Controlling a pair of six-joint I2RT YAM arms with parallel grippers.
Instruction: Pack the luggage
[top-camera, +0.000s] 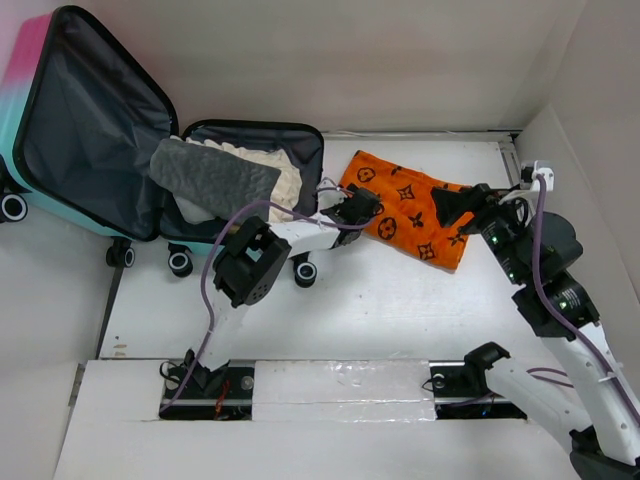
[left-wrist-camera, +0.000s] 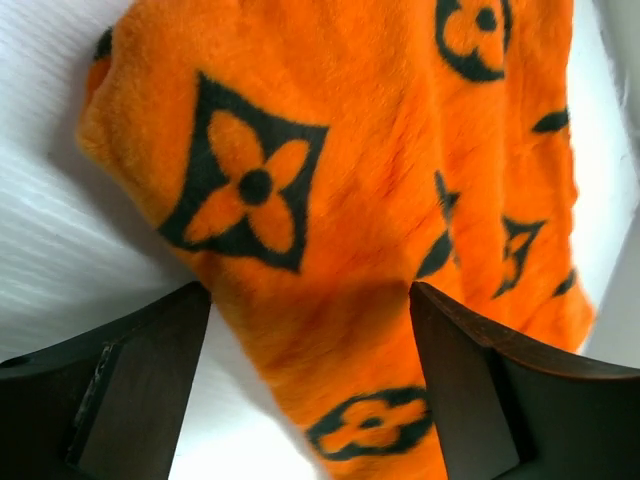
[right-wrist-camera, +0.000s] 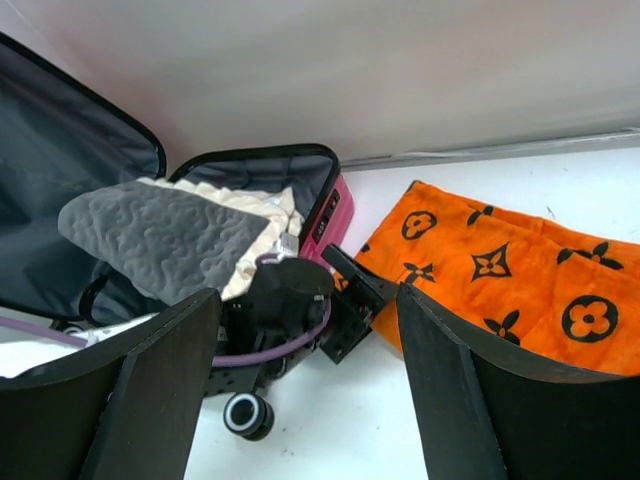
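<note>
The luggage (top-camera: 95, 150) lies open at the back left, its pink-to-teal lid (top-camera: 25, 80) raised, dark grey lining showing. A grey textured cloth (top-camera: 215, 180) and a cream cloth (top-camera: 280, 175) lie in its lower half. An orange cloth with black flower marks (top-camera: 410, 205) lies on the table right of it. My left gripper (top-camera: 358, 208) is open at the orange cloth's left end; in the left wrist view the cloth (left-wrist-camera: 340, 200) lies between the spread fingers (left-wrist-camera: 150, 380). My right gripper (top-camera: 455, 205) is open and empty over the cloth's right end. The suitcase also shows in the right wrist view (right-wrist-camera: 330, 200).
White walls close the table at the back and right. A white camera mount and purple cable (top-camera: 535, 175) sit on the right arm. The suitcase's wheels (top-camera: 180, 262) stand on the table near the left arm (top-camera: 250, 265).
</note>
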